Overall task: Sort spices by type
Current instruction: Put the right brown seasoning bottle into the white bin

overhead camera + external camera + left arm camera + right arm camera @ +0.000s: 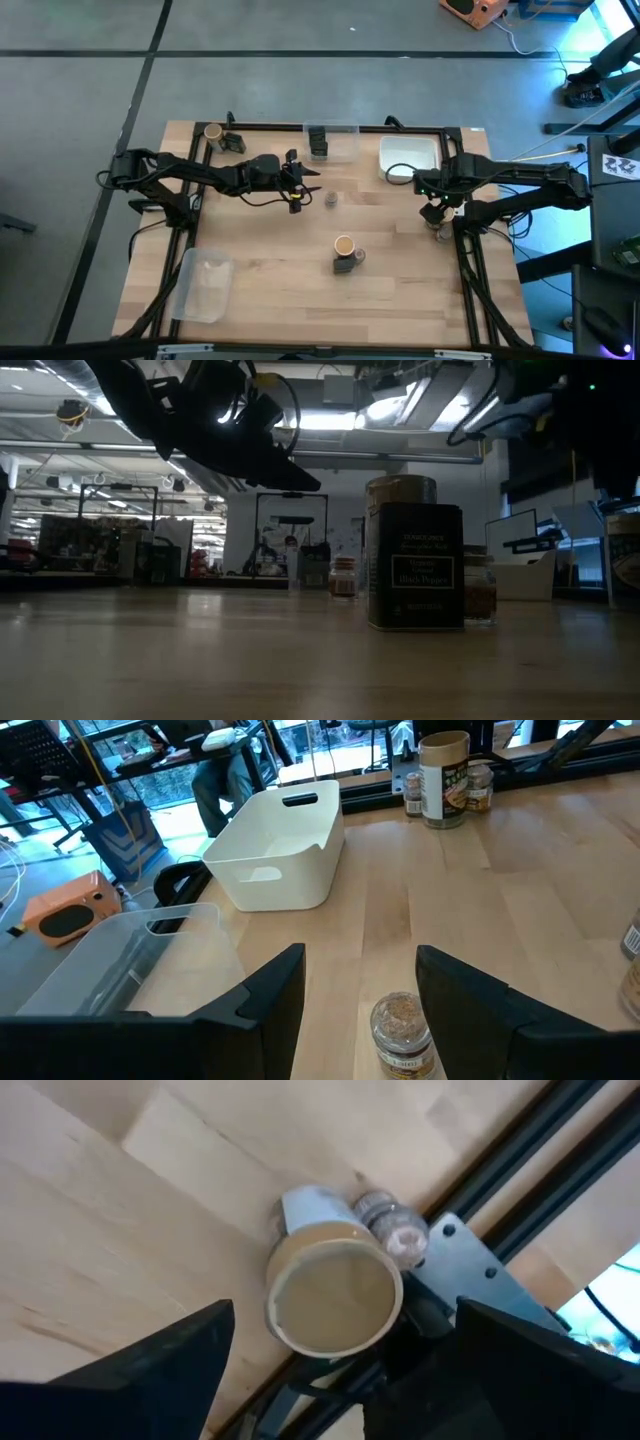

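At the table's (270, 270) far left corner a round tan-topped jar (212, 132) stands beside a dark boxy jar (234, 144). A clear plastic tray (204, 288) lies near the front left corner. The left gripper (308, 190) hovers over the far middle of the table, jaws partly apart and holding nothing; a tiny greyish jar (401, 1032) stands on the wood between its fingers' line, just ahead. Another clear tray (345, 143) at the far edge holds two dark jars (318, 143). Toward the front middle, a tan-topped jar (343, 245) touches a dark boxy jar (415, 565) whose black label reads Black Pepper. A white rectangular tray (408, 157) sits near the far right corner. At the right edge, the right gripper (438, 212) hangs with jaws wide apart, empty, over a tan-topped jar (333, 1297) touching a tiny jar (392, 1230).
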Robot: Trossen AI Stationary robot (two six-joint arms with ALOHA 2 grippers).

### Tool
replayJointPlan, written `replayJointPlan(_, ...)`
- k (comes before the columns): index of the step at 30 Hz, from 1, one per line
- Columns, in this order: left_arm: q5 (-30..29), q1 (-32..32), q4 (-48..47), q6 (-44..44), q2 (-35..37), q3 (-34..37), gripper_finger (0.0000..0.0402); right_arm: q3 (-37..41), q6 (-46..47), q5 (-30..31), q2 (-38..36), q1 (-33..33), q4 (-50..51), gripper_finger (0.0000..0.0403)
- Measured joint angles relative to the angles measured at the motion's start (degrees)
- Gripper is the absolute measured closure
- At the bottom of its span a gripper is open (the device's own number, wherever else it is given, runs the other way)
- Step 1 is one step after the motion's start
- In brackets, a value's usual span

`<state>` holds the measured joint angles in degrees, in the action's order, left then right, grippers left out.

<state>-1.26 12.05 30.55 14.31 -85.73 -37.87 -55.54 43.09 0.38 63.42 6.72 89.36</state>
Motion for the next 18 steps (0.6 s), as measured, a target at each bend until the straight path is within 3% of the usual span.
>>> replayJointPlan(18, 0.0, 0.0, 0.0, 0.0, 0.0, 0.0, 0.0227, 1.2, -0.1, 0.5, 1.3, 0.0, -1.2, 0.0022)
